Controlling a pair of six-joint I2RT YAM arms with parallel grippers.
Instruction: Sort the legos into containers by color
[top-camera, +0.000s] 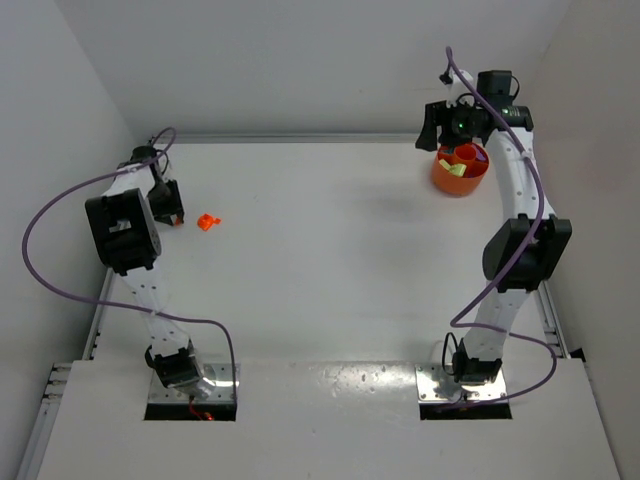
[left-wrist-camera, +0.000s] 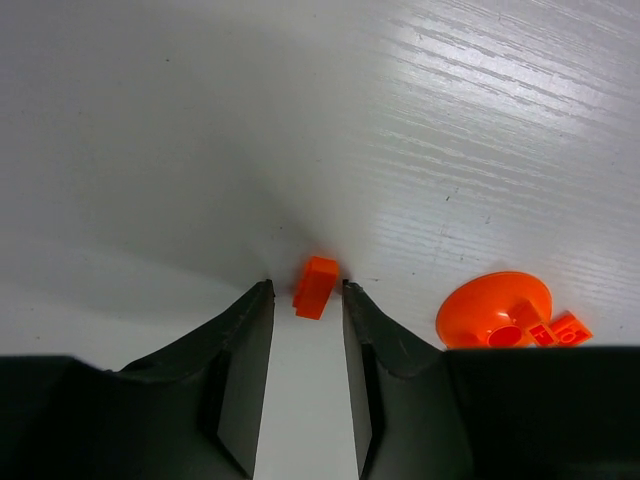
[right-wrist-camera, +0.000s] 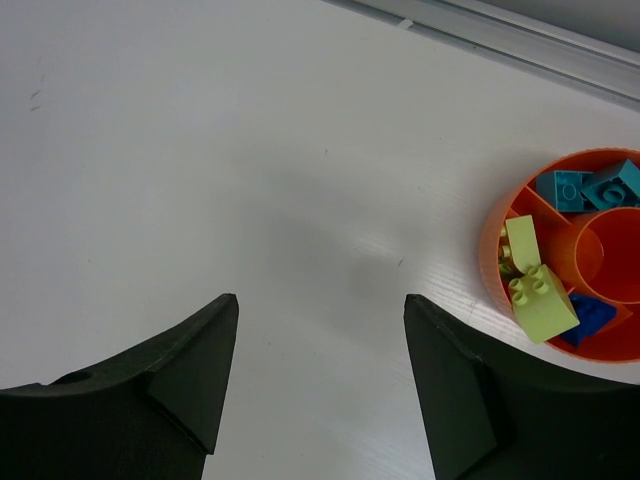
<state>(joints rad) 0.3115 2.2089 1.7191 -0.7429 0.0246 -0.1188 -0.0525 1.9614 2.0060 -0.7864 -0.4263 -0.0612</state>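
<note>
Bowl (right-wrist-camera: 488, 240) glossy plastic; legos (right-wrist-camera: 541, 303) smooth plastic; table (left-wrist-camera: 480, 120) glossy white, faint grain.

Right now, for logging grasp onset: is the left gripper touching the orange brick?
Cannot tell. In the left wrist view the orange brick sits between the left gripper's fingertips; table shows on one side, the other edge seems to meet a fingertip.

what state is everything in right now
left claw, open, tips either side of the orange brick
orange brick, on the table, not yet gripped
right claw, open, empty
orange bowl, upright, partly filled
yellow-green bricks, in the bowl
blue bricks, in the bowl, separate compartment
orange disc, loose on the table
</note>
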